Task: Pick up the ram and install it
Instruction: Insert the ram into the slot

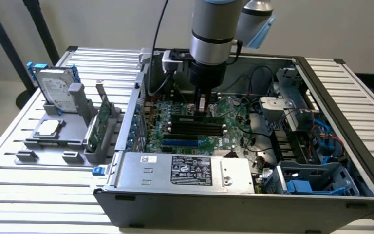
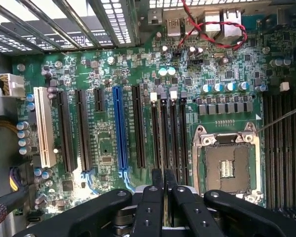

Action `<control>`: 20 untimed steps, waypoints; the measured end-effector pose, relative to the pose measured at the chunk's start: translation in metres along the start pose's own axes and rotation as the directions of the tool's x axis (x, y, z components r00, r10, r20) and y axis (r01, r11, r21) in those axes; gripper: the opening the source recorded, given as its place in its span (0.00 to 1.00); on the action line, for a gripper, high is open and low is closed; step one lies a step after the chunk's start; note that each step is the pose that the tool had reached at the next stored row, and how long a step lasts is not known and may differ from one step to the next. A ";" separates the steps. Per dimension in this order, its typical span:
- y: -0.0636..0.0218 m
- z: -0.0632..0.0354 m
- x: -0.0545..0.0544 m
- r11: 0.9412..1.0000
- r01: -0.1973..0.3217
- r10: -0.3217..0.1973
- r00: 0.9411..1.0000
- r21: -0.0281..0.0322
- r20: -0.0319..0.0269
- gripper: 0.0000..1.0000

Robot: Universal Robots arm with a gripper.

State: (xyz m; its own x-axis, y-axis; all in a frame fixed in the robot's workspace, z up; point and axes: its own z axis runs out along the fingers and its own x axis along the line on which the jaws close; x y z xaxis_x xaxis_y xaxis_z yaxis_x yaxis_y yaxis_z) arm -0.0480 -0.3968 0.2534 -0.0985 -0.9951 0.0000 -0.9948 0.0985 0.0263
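The table (image 1: 18, 170) is built from light-metal slatted profiles with dark grooves between the slats. The slats run from the exterior view's left to its right. Two items stand directly on the table.

1. An open computer case (image 1: 239, 202) occupies the centre and the exterior view's right. Its grey near wall sits close to the near edge of the table, and its open side faces up.
2. A grey parts holder (image 1: 28, 146) sits on the exterior view's left, just beside the case. Its flat base rests on the slats, and several upright posts rise from it.

Bare slats are visible at the near edge, to the left of the holder and to the right of the case.
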 end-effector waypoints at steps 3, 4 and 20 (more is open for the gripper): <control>-0.0007 0.0014 0.000 1.000 0.003 -0.003 1.000 0.000 0.000 0.13; -0.0010 0.0017 0.000 1.000 0.003 -0.003 1.000 0.000 0.000 0.13; -0.0028 0.0098 0.000 1.000 0.020 -0.020 1.000 0.001 -0.010 0.13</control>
State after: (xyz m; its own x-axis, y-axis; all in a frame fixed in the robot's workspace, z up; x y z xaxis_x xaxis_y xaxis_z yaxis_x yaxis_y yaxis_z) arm -0.0455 -0.3968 0.2435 -0.0781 -0.9969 0.0095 -0.9966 0.0783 0.0256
